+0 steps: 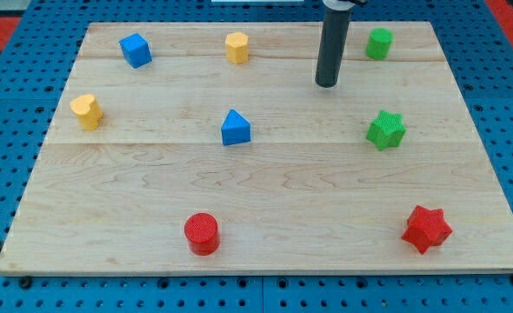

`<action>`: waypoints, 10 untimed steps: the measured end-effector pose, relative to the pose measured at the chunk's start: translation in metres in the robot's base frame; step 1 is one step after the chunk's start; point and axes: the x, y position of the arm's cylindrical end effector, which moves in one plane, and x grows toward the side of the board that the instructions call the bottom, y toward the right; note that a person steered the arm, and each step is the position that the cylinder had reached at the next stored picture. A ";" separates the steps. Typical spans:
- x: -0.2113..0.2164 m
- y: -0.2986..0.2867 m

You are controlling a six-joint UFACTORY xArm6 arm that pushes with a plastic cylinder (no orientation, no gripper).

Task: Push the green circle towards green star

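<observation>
My tip (327, 84) bare, grasping nothing, left of green circle (379, 43) near board (265, 252) top edge; green star (385, 129) below, open wood between.

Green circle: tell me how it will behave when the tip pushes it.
The green circle is a short upright cylinder on the smooth wooden board, so it will probably slide, not tip. Its round side may let it slip off my tip if pushed off-centre. It looks rigid and likely light.
</observation>
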 end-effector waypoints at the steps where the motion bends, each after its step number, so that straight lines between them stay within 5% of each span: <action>1: -0.027 0.040; 4: -0.132 0.050; 6: -0.036 0.078; 8: -0.100 0.094; 9: -0.074 0.123; 10: -0.033 0.072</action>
